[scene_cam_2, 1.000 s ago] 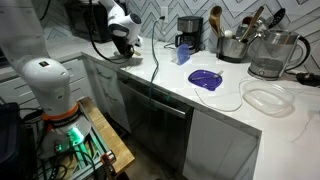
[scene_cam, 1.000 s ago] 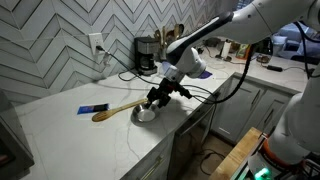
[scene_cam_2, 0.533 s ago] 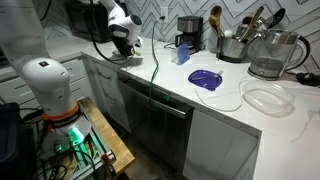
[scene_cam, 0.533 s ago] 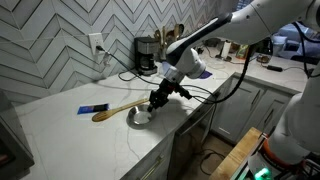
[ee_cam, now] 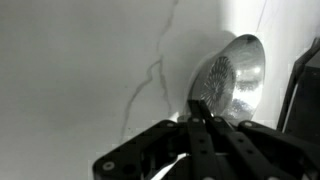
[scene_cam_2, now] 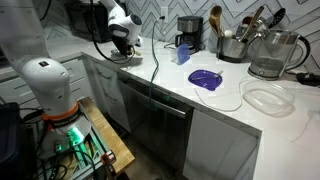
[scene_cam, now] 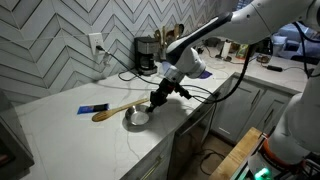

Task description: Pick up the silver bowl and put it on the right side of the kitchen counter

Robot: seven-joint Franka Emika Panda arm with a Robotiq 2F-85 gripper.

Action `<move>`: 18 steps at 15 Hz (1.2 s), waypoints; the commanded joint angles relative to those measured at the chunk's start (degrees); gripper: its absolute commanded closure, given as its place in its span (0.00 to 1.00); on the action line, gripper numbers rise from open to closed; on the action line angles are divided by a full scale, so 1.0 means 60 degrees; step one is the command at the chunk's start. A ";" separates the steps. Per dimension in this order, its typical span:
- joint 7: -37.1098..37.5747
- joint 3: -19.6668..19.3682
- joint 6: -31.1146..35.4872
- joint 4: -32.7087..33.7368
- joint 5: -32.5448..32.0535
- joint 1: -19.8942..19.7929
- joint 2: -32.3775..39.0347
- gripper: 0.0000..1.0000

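Note:
The silver bowl [scene_cam: 137,117] rests on the white kitchen counter [scene_cam: 70,135] close to its front edge, beside the handle of a wooden spoon. My gripper [scene_cam: 153,104] reaches down at the bowl's right edge. In the wrist view the gripper [ee_cam: 198,108] has its two fingers pressed together on the near rim of the silver bowl [ee_cam: 232,80], whose shiny inside faces up. In an exterior view the gripper [scene_cam_2: 122,45] hangs over the far end of the counter [scene_cam_2: 230,108], and the bowl is hidden there.
A wooden spoon [scene_cam: 117,109] and a blue item [scene_cam: 92,108] lie left of the bowl. A coffee maker [scene_cam: 146,54] and cables stand behind. Farther along the counter are a purple disc [scene_cam_2: 205,79], a translucent container [scene_cam_2: 266,99] and a glass kettle [scene_cam_2: 272,55].
The fingers have closed from wide apart to pressed together on the bowl's rim. The bowl has shifted slightly to the left on the counter. The arm has hardly moved.

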 commanded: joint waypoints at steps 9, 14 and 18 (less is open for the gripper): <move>0.1726 -0.0791 -0.2557 0.0010 -0.1848 -0.1187 -0.2172 1.00; 0.2998 -0.1634 -0.2821 -0.0089 -0.2833 -0.2035 -0.3051 1.00; 0.3588 -0.2254 -0.2487 -0.0138 -0.3168 -0.2669 -0.3324 1.00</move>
